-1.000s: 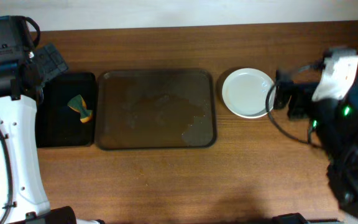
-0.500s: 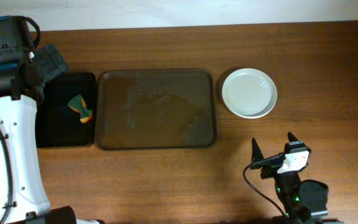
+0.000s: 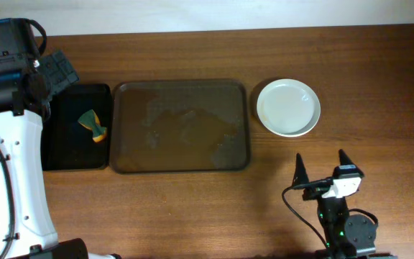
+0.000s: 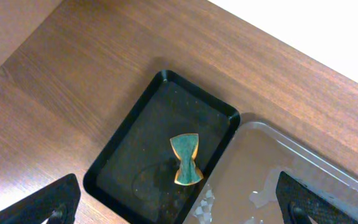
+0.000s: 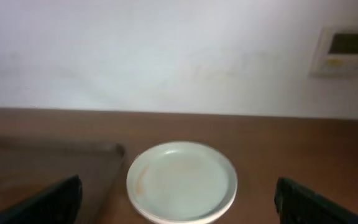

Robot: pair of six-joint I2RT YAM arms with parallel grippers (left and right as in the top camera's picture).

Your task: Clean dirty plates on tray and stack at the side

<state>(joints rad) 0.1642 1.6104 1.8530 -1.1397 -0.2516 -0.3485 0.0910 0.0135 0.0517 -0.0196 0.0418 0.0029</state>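
- Both left jaws and right jaws gape wide, holding nothing.
- Right jaws have backed off from plates (image 3: pixel 288 107) toward near desk (image 3: pixel 192 212) edge.
- Tray (image 3: pixel 180 137) bare; task looks done.

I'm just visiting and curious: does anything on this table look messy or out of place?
Mostly tidy. The large tray is bare of plates but shows pale wet-looking smears. The white plate beside it has a faint orange trace near its left edge.
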